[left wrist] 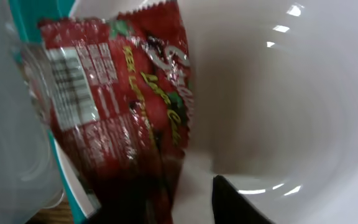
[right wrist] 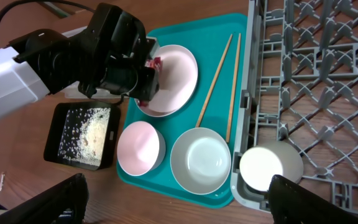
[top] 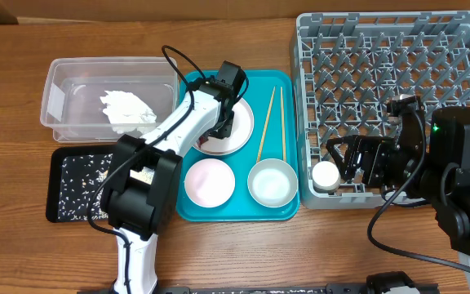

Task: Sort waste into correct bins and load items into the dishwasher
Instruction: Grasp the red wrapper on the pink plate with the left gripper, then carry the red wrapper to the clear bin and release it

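Observation:
The red snack wrapper [left wrist: 123, 106] lies on the left part of the white plate [top: 239, 135] on the teal tray. My left gripper [top: 223, 122] is low over it and closing, its fingers [left wrist: 179, 205] on either side of the wrapper's lower end. The crumpled tissue [top: 126, 106] lies in the clear tub [top: 64, 90]. Rice scraps [top: 84, 175] lie in the black tray [top: 55, 175]. The white cup [top: 325, 174] sits in the near-left corner of the grey dish rack [top: 382, 73]. My right gripper [top: 357, 159] is open and empty just right of the cup.
The teal tray [top: 280, 82] also holds the wooden chopsticks [top: 263, 126], a pink-backed bowl [top: 209, 181] and a silvery bowl [top: 272, 182]. The dish rack's left wall stands close against the tray's right edge. Bare wooden table lies in front.

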`<state>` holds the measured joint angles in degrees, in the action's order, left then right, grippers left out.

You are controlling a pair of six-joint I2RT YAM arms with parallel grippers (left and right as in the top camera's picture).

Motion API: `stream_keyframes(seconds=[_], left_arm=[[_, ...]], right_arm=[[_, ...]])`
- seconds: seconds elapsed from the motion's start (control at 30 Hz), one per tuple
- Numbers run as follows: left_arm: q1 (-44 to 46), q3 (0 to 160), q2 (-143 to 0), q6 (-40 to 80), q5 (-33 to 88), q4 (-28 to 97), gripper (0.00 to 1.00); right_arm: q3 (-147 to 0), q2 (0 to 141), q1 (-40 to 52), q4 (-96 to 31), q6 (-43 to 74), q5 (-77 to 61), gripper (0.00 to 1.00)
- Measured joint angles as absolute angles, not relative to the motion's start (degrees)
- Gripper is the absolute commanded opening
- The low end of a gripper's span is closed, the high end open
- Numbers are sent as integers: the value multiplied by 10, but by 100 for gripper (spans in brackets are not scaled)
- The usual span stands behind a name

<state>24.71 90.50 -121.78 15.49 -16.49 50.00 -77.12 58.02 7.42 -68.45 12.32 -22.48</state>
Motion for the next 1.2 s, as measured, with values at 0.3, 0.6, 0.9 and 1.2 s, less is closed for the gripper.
stream_keyframes(seconds=[0.3, 0.6, 0.9, 1.2], left_arm=[[247, 905, -1216, 154, -147, 518, 4], [247, 919, -1055, 201, -109, 547, 36], [247, 886, -1080, 341, -116, 569, 53], [247, 871, -1200, 372, -111, 557, 4]], right_arm=[[-771, 580, 74, -686, 123, -225, 93], [-771, 580, 74, -696, 124, -225, 93], [-771, 580, 74, -700, 123, -225, 93], [-771, 580, 74, -701, 123, -225, 93]])
